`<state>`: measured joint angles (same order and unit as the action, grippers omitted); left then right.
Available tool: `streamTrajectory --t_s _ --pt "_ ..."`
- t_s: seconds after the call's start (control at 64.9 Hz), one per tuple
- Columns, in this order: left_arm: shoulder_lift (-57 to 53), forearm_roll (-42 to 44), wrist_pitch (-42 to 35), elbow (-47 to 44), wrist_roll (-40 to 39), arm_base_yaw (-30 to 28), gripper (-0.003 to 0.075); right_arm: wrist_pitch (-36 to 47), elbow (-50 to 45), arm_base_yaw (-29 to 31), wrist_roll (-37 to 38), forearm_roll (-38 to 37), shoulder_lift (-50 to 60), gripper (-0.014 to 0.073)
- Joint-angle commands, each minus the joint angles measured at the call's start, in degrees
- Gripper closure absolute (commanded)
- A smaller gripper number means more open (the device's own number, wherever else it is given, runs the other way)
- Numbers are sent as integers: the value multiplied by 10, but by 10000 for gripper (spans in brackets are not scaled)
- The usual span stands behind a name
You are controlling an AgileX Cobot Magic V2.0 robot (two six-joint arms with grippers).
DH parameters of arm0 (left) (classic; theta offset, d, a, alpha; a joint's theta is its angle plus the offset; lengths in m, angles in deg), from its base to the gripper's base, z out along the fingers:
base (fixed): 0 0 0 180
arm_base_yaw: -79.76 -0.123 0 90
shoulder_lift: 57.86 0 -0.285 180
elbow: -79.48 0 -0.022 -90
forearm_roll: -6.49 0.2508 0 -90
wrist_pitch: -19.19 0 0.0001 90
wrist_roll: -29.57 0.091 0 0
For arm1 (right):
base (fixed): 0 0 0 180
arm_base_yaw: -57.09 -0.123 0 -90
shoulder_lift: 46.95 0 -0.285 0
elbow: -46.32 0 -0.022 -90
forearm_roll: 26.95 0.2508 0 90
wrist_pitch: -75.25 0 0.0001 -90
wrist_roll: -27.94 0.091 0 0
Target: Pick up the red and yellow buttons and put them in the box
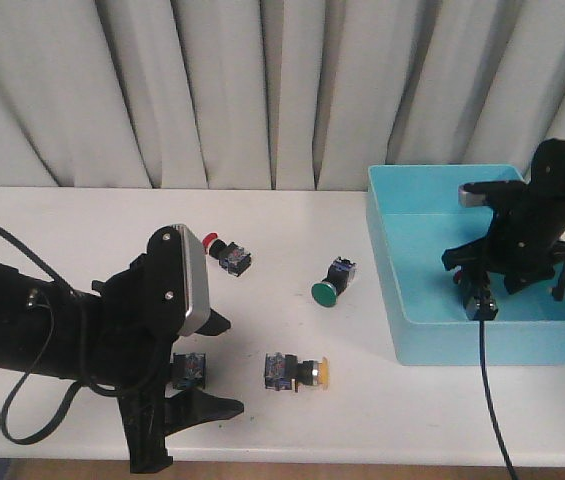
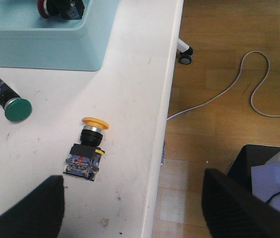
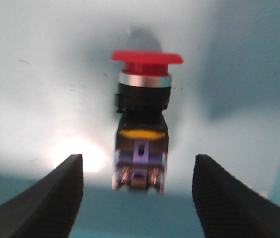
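The turquoise box stands on the right and also shows in the left wrist view. My right gripper is inside it and open. A red button lies loose on the box floor just ahead of the fingertips, apart from both; it also shows in the front view and the left wrist view. A second red button lies on the table. A yellow button lies near the front edge, just ahead of my open, empty left gripper in the left wrist view.
A green-capped switch lies mid-table, also in the left wrist view. A blue switch body shows under my left arm, its cap hidden. The table's front edge is close to the left gripper. Curtains hang behind.
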<state>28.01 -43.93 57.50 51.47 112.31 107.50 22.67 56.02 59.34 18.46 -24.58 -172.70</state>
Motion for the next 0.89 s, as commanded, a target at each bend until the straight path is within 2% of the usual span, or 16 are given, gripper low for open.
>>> streamTrajectory --t_s 0.0,0.108,0.2,0.601,0.879 --pt "-13 -23 -9 14 -6 1 160 -12 18 -4 -7 13 93 123" --pt "-13 -23 -11 14 -6 1 160 -34 12 -24 -7 12 159 132" --pt "-13 -23 -11 14 -6 1 160 -14 -28 -54 -5 12 231 142" --pt "-13 -23 -11 14 -6 1 160 127 -343 -244 5 11 528 158" --pt "-13 -23 -19 14 -28 1 160 163 -490 -259 17 11 642 158"
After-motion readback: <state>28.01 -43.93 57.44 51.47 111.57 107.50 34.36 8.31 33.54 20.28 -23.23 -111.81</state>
